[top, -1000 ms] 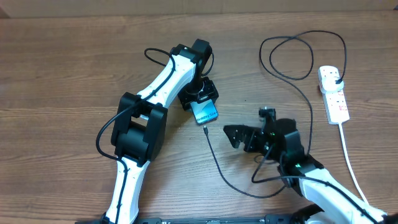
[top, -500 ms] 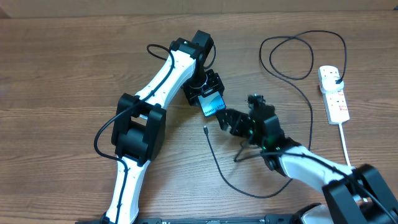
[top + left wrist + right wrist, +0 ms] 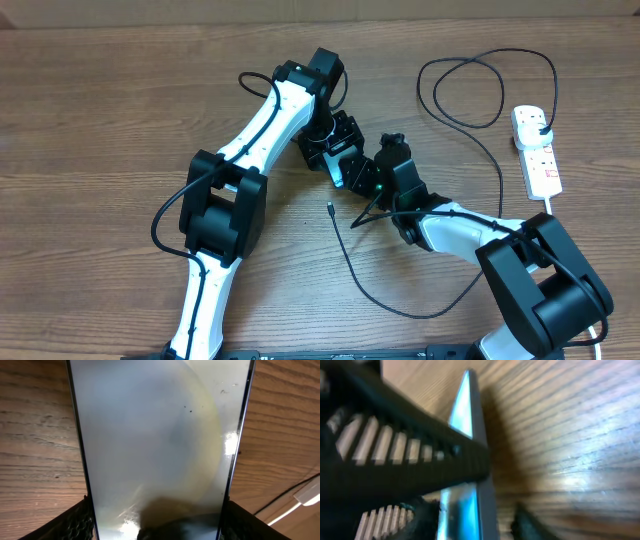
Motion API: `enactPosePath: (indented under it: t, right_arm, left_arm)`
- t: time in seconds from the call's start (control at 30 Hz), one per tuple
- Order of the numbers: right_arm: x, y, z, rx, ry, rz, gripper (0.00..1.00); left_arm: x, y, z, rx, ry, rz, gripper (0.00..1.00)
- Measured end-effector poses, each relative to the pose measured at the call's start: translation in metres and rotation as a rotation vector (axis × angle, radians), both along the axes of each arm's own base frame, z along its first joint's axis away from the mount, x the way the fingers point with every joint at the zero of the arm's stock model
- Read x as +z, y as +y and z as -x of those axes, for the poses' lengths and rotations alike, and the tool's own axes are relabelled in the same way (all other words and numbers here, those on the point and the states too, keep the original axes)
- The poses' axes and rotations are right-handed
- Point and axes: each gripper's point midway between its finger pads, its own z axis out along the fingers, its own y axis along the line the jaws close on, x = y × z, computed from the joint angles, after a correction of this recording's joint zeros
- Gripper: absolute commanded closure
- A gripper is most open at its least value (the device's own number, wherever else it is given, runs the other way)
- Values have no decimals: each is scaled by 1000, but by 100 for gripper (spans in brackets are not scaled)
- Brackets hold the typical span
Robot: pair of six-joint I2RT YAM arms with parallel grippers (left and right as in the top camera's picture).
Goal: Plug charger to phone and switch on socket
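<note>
The slim smartphone with a pale blue screen and black edges point(image 3: 157, 435) sits clamped by its long edges in the left gripper point(image 3: 333, 152), above the wooden bench point(image 3: 100, 120). The right gripper point(image 3: 358, 176) lays a finger across the phone's edge; whether it pinches I cannot tell. The long thin black charger cable point(image 3: 341, 243) lies with its small tip point(image 3: 330, 209) loose on the bench (its black plug point(image 3: 541, 128) sits in the white power strip point(image 3: 540, 165)), so plugging in and switching on both remain, I judge. No writing is legible; the strip's red marks are too small to read.
</note>
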Motion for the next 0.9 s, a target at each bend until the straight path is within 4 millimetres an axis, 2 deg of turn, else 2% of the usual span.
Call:
enactPosePath:
  t: [0.03,0.07,0.1,0.13,0.17,0.2,0.27,0.33,0.37,0.43,0.53,0.57,0.6,0.63,0.7,0.77,0.87,0.9]
  right_arm:
    - [3,0,-3,-20,-2,-14,96]
    - [4,0,-4,-27,-1,-22,96]
    - [5,0,-6,-36,0,-36,96]
    - [9,2,-7,-25,-13,-46,96]
    - [11,5,-8,-18,-18,-52,96]
    - [11,5,-7,-17,-16,-53,96]
    - [12,2,-10,-22,-14,-58,96]
    - [16,-7,-13,-29,-10,-76,96]
    - [27,-15,-19,-40,-23,-99,96]
    - [47,-29,-26,-55,-56,-138,96]
    - [90,-51,-34,-47,-125,-225,96]
    - [99,-56,-35,-41,-133,-254,96]
    - [109,-60,-34,-19,-139,-295,96]
    - [114,-65,-34,-15,-142,-314,96]
    - [122,-68,-31,29,-138,-368,96]
    - [128,-58,-21,108,-111,-432,96]
    - [136,-38,-8,203,-94,-484,96]
    - [136,-31,-3,227,-83,-493,96]
  left_arm:
    - [1,-1,0,0,0,7,66]
    - [1,-2,0,-1,-1,11,57]
    - [3,-2,-3,3,-3,25,41]
    - [9,-5,-8,6,-15,55,29]
    - [13,-7,-10,6,-20,74,10]
    - [17,-7,-10,2,-20,85,0]
    - [30,-5,-12,-19,-51,107,0]
    - [54,3,-15,-56,-127,110,0]
    - [86,18,-16,-77,-210,90,0]
    - [129,39,-15,-98,-330,48,0]
    - [207,71,-7,-129,-602,8,0]
    - [225,75,-3,-136,-692,18,0]
    - [233,75,0,-143,-754,35,0]
    - [232,74,4,-158,-809,60,0]
    - [215,61,3,-194,-909,151,0]
    - [158,49,6,-209,-945,278,1]
    - [119,47,15,-161,-982,395,1]
    - [115,45,18,-151,-999,432,1]
